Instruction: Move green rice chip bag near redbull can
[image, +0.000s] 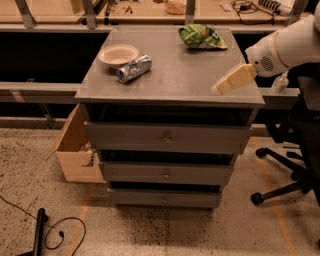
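Observation:
The green rice chip bag (202, 37) lies at the far right corner of the grey cabinet top (175, 75). The redbull can (134, 68) lies on its side at the left of the top, touching or just beside the cream-white bowl (118, 54). My gripper (231, 81) comes in from the right on a white arm (285, 47) and hangs over the right front part of the top, in front of the bag and well right of the can. It holds nothing that I can see.
The cabinet has three drawers (167, 137) below the top. An open cardboard box (75, 150) stands on the floor at its left. A black office chair (295, 150) is at the right. A workbench (160, 10) runs behind. A cable (60, 232) lies on the floor.

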